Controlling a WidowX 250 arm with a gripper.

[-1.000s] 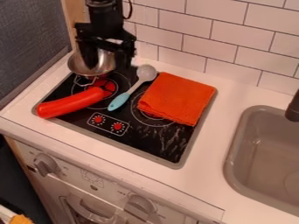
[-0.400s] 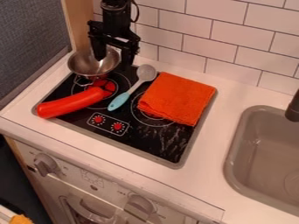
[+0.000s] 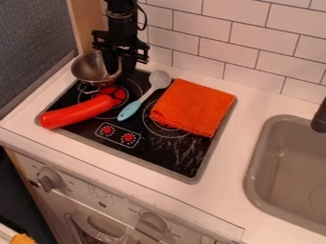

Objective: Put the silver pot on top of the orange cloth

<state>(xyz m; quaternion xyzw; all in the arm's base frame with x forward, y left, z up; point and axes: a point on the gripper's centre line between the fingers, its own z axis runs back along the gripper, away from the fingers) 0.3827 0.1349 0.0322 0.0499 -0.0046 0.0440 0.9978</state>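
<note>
Silver pot (image 3: 86, 69) at the upper left of the black stovetop (image 3: 149, 155), opening up, handle side toward the front. It is off the orange cloth (image 3: 194, 107), well apart from it. Black gripper (image 3: 120, 70) points down at the pot's right-hand rim in the view, partly covering it, arm (image 3: 121, 21) coming in from the top edge. Cannot tell whether it is wide or narrow, or whether it has hold of the pot.

Red sausage-shaped item (image 3: 75, 112) lies slantwise in front of the pot. Spoon (image 3: 130, 109), light blue handle, grey head, lies between pot and cloth, head toward the back, near the cloth. Cloth lies flat, folded, on the right part of the stovetop.

Further out: white counter (image 3: 219, 195) around the stovetop, grey sink (image 3: 286, 190) at right with a dark faucet (image 3: 320, 116) at its edge, white tiled wall (image 3: 255, 35) behind, control knobs (image 3: 49, 179) on the front below.
</note>
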